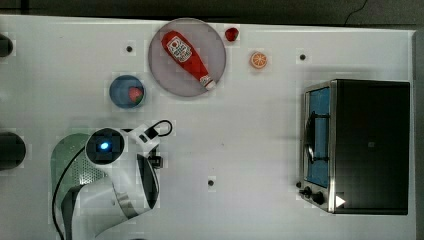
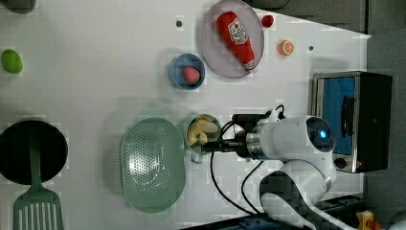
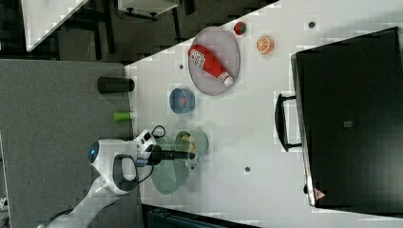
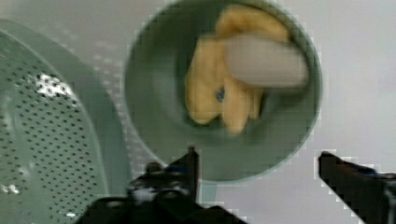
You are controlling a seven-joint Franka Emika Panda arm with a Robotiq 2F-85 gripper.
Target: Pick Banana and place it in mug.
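banana (image 4: 224, 93): peeled toy banana, yellow skin flaps and pale flesh, lying inside the mug; free of the fingers.
mug (image 4: 154, 116): pale green, upright on the table, its rim just beside the colander.
end effector (image 4: 261, 177): released, two dark fingers spread wide, nothing between them; it hangs over the near rim of the mug in the wrist view.
colander (image 2: 152, 165): large oval perforated green one, to the left view's left of the mug, very close or touching, can't tell which.
arm (image 1: 120, 170): in the top view the white body covers the mug and half of the colander.
open room: wide bare table (image 1: 250, 140) between the arm and the toaster oven (image 1: 360, 145) in the top view; another bare stretch at the left view's top left.
edges: toaster oven sits near the top view's right table edge; colander near the left view's bottom edge of the table.
plate (image 1: 165, 75): grey round one with a ketchup bottle (image 1: 187, 57) lying across it, well apart from the mug.
blue cup (image 2: 178, 76): small, something pink-red inside; stands between plate and mug in the left view.
small items: orange slice (image 1: 258, 60) and a red fruit (image 1: 231, 34) near the plate.
left view extras: black pan (image 2: 31, 153), green slotted spatula (image 2: 38, 206), green round thing (image 2: 11, 61).
right view extras: dark cylinder (image 3: 115, 85) and a small green item (image 3: 121, 116) at the table edge, grey floor beyond.
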